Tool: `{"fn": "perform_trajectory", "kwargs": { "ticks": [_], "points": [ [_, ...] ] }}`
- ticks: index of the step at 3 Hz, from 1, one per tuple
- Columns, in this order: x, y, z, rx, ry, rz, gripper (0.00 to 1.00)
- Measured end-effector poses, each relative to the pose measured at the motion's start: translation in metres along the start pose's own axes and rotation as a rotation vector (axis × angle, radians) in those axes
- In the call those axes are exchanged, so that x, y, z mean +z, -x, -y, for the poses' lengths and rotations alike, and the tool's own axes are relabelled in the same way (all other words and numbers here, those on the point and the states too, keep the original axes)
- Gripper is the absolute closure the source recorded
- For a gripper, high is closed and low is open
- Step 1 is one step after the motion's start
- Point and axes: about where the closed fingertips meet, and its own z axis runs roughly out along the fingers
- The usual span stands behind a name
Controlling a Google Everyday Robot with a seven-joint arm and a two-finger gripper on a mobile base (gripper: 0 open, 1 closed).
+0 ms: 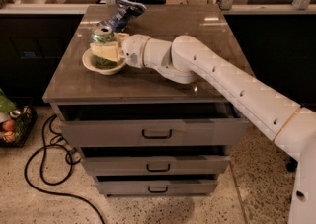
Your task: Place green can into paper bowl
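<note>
Now at the release step, judging by how things lie. Green can [101, 37] upright inside the paper bowl [94, 66], silver top up, middle part hidden behind the near finger. Cannot tell whether resting on the bowl's floor or just over it. No longer pinched by the claw [108, 48], with pale fingers [106, 52] opening on the near side and the far side. Comes in from the right, at the end of the white arm [212, 75], which lies low over the worktop [163, 87].

Bowl placed toward the front left part of the worktop, not at the edge. Just behind it, a blue-and-white snack bag [122, 13], close to the can's top; touching or not, cannot tell.

So, the carrying part probably done, the letting go under way. Calls first for spreading the fingers only as much as needed to free the can, evenly on both sides. After that, pull back toward the right and upward, without brushing the can or the rim. Needs care, because a slim can in a shallow bowl probably tips easily, and a paper bowl probably slides at a light push.
</note>
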Motion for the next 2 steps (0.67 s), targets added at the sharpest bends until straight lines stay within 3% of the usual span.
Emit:
{"fn": "perform_trajectory", "kwargs": {
  "ticks": [1,2],
  "points": [
    [0.0021,0.0003,-0.0019,0.000,0.004,0.000,0.12],
    [0.0040,0.0007,-0.0037,0.000,0.008,0.001,0.00]
  ]
}}
